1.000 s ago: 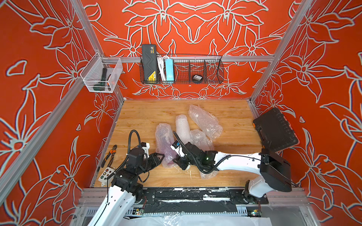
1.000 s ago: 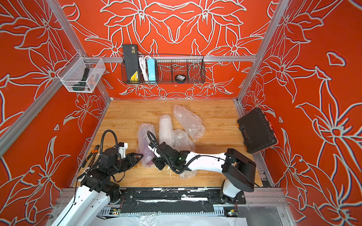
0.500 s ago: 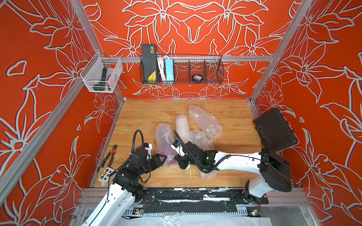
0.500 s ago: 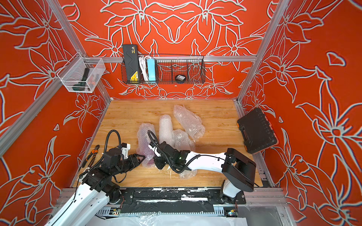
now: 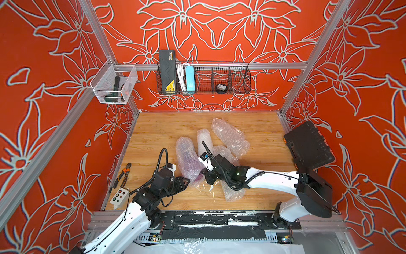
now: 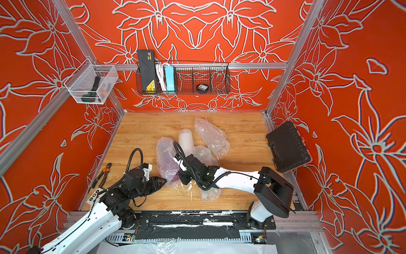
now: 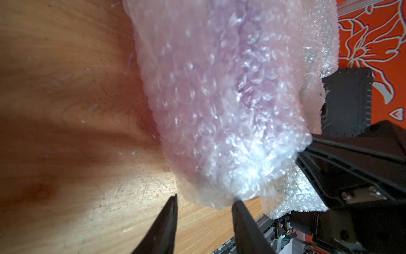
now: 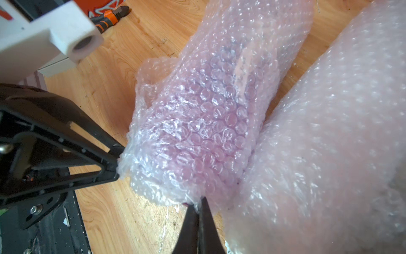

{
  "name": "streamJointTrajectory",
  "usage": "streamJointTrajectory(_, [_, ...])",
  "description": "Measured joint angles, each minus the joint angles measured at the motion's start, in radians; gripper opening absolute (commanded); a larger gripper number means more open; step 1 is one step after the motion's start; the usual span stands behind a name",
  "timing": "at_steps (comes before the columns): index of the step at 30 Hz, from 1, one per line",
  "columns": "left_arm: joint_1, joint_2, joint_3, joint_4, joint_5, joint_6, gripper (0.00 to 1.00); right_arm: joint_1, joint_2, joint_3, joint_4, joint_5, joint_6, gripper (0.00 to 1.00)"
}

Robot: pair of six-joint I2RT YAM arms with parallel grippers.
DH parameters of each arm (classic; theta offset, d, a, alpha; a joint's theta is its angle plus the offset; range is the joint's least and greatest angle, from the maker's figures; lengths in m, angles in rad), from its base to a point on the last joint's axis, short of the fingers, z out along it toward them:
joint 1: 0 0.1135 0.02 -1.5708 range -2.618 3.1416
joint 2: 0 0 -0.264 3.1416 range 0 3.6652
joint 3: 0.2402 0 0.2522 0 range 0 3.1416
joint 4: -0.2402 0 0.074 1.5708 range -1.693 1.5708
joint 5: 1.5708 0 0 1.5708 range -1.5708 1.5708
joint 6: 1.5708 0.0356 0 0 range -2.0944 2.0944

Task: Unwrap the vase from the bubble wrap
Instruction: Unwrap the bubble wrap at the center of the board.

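One thin edge of the bubble wrap (image 5: 186, 157), lying on the table (image 5: 153, 136), was pinched shut in the right gripper (image 8: 198, 203); the left gripper (image 7: 204, 198) stood parted, empty. Pulling could have torn it, or dragged the unheld vase (image 5: 198, 177) along.

Red floral walls (image 5: 219, 26), wood flr (image 5: 153, 132), wire rack (image 5: 237, 77).
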Motion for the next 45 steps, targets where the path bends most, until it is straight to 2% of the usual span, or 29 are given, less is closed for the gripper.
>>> streamJointTrajectory(2, [-0.006,0.013,0.011,-0.003,-0.006,0.012,0.58,0.000,0.000,0.000,0.000,-0.001,-0.007,0.00])
streamJointTrajectory(4, [-0.016,0.024,0.043,-0.016,-0.019,0.029,0.63,0.000,0.000,0.000,0.000,-0.002,-0.011,0.00])
streamJointTrajectory(7, [-0.030,0.050,0.108,-0.018,-0.036,0.058,0.65,0.000,-0.006,-0.008,0.001,-0.004,-0.012,0.00])
streamJointTrajectory(11, [-0.050,0.077,0.137,0.002,-0.052,0.083,0.56,0.000,-0.013,-0.013,0.001,-0.005,-0.016,0.00])
streamJointTrajectory(24, [-0.167,0.185,0.157,-0.002,-0.204,0.122,0.46,0.000,-0.013,-0.013,0.001,-0.017,-0.022,0.00])
streamJointTrajectory(27, [-0.179,0.208,0.163,-0.004,-0.234,0.130,0.39,0.000,-0.013,-0.013,0.001,-0.018,-0.023,0.00])
streamJointTrajectory(32, [-0.185,0.218,0.174,-0.025,-0.272,0.140,0.16,0.000,-0.013,-0.013,0.001,-0.018,-0.026,0.00])
streamJointTrajectory(37, [-0.185,0.211,0.191,-0.049,-0.290,0.152,0.01,0.000,-0.013,-0.013,0.001,-0.018,-0.027,0.00])
streamJointTrajectory(45, [-0.186,0.173,0.192,-0.076,-0.321,0.151,0.00,0.001,-0.027,-0.034,0.006,0.005,-0.029,0.00])
